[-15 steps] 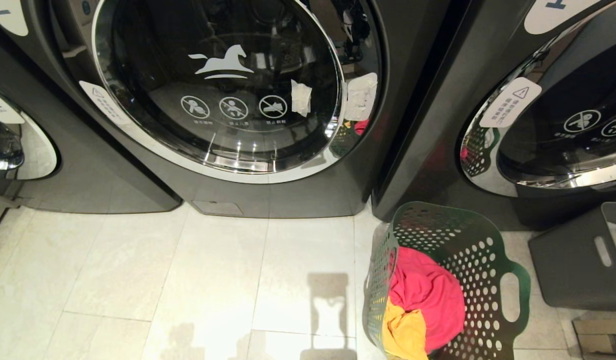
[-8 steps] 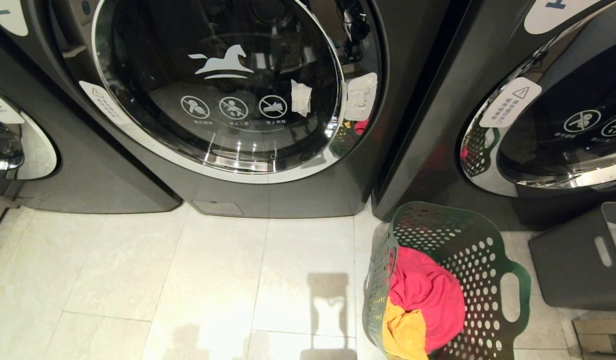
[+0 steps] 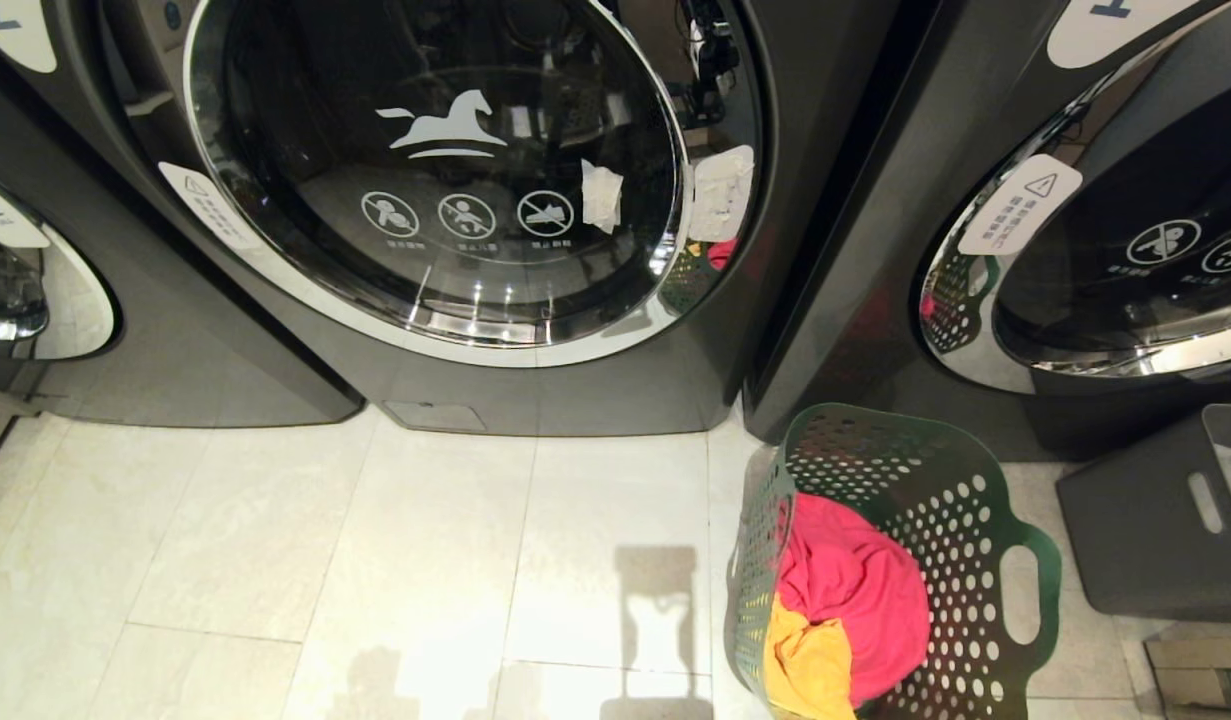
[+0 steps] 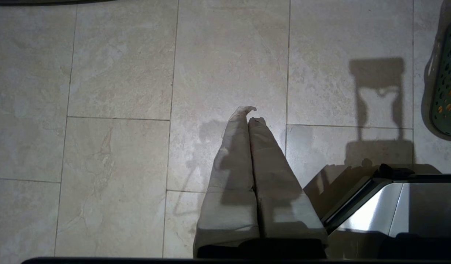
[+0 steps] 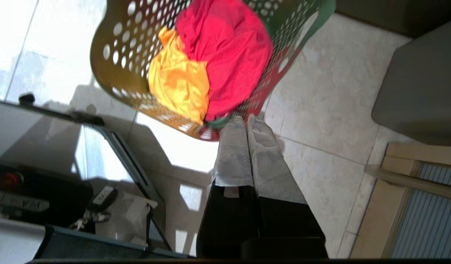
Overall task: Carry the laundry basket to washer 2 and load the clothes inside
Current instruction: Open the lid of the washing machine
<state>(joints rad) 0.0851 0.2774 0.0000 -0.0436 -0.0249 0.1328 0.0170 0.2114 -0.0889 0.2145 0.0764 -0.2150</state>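
Right gripper (image 5: 246, 121) closed, empty, poised just above near rim of laundry basket (image 3: 935, 500). Left gripper (image 4: 248, 114) likewise closed, empty, over bare floor tiles (image 4: 119, 73). Basket standing on floor at foot of gap between two washers, beside grey bin (image 3: 1155, 530). Washer door (image 3: 435, 170) shut. Pink garment (image 3: 855, 590) and yellow-orange garment (image 3: 805, 665) heaped inside. Probably light; perforated plastic walls likely flex. Best hold judged: cut-out handle (image 3: 1020, 590). Clothes soft, limp; pinch a raised fold.
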